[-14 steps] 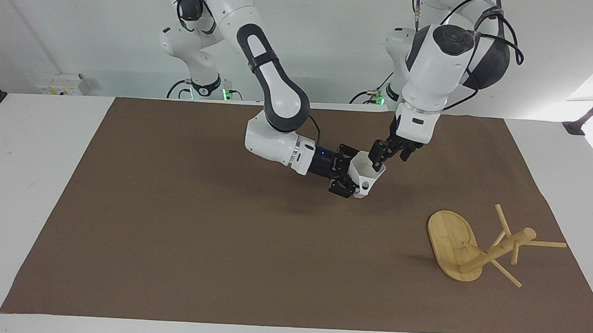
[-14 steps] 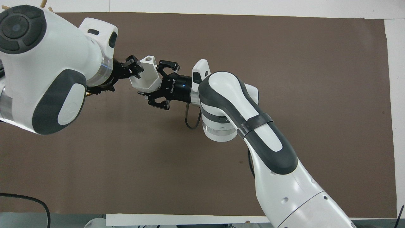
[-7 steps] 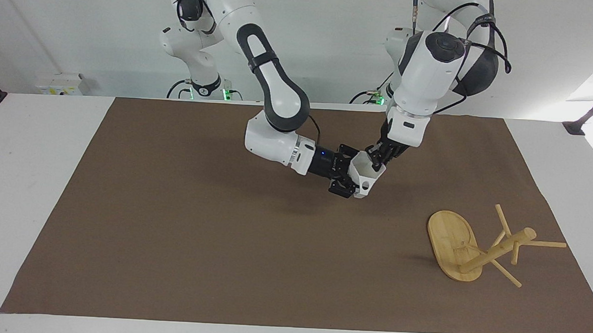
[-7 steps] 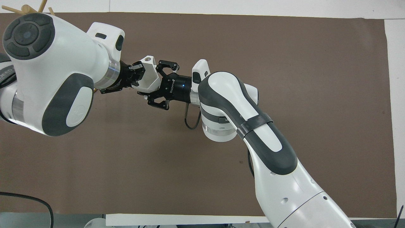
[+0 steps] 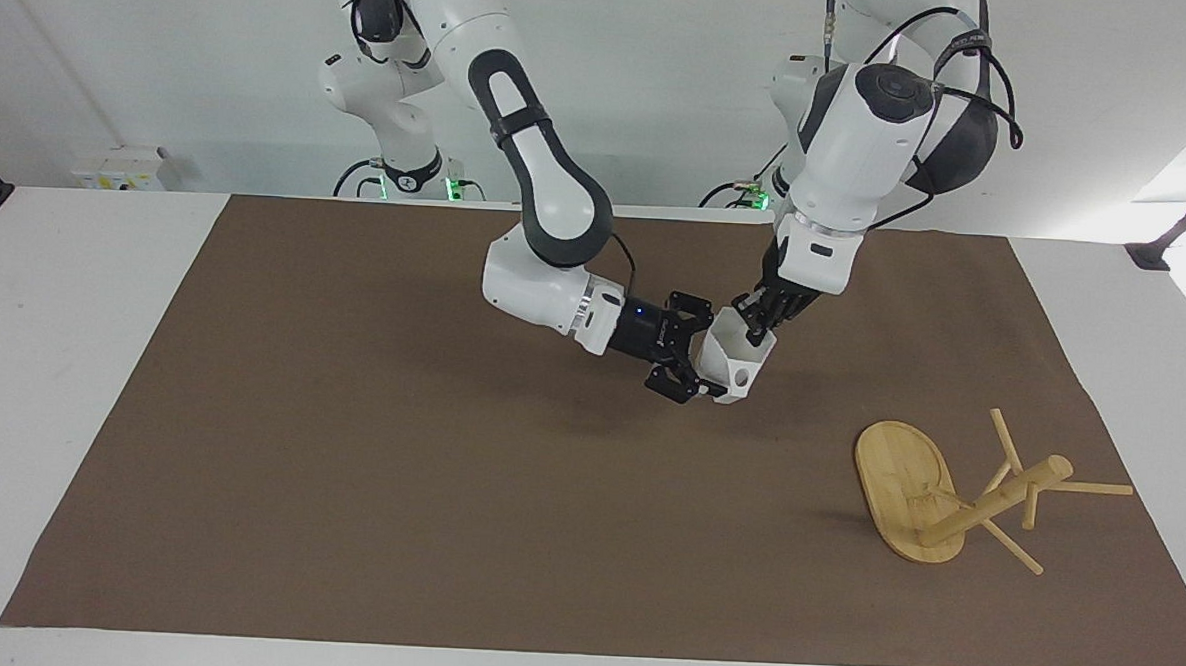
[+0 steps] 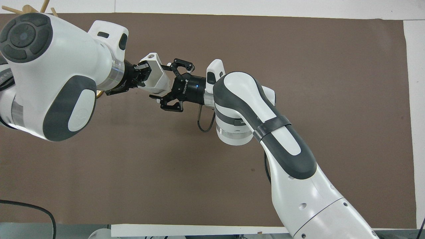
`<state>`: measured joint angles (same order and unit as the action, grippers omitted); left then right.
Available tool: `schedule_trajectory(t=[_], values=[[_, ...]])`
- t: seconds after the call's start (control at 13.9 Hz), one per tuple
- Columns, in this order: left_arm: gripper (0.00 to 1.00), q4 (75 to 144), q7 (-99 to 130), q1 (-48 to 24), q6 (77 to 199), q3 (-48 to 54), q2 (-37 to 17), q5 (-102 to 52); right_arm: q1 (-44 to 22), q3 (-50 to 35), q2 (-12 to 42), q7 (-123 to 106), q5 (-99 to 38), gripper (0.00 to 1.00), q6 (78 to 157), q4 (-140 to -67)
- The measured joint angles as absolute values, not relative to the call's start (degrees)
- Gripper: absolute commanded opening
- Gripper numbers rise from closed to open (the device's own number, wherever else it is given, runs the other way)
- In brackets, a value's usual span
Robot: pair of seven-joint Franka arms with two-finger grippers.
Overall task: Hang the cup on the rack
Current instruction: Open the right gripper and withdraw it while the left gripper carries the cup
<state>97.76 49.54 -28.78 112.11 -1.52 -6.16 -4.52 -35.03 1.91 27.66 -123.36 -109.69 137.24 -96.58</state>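
The white faceted cup [image 5: 735, 357] is held tilted in the air over the middle of the brown mat, its handle facing down. My left gripper [image 5: 756, 325] comes down from above and is shut on the cup's rim. My right gripper [image 5: 700, 356] lies level at the cup's base, its fingers spread open around it. In the overhead view the cup [image 6: 156, 78] sits between the left gripper [image 6: 142, 73] and the right gripper [image 6: 164, 83]. The bamboo rack [image 5: 932, 488] stands upright on the mat toward the left arm's end, farther from the robots than the cup.
A brown mat [image 5: 347, 462] covers most of the white table. In the overhead view the left arm hides most of the rack; only peg tips [image 6: 44, 4] show at the top corner.
My left gripper has closed on the cup's rim. The cup has tilted and shifted slightly toward the left arm's end, and the right gripper has drawn back a little from it.
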Motion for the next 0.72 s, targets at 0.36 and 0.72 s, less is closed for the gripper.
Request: schedule_trajectory(t=[0.36, 0.72], values=[[0.00, 99.4, 54.0, -25.2, 122.6, -2.0, -4.9, -4.5, -21.4, 2.6, 27.3, -123.3, -98.5, 1.00, 119.2, -100.1], [0.00, 115.9, 55.3, -22.8, 143.2, -2.1, 1.8, -4.5, 0.7, 2.9, 25.7, -119.1, -70.1, 1.00, 98.1, -99.8]])
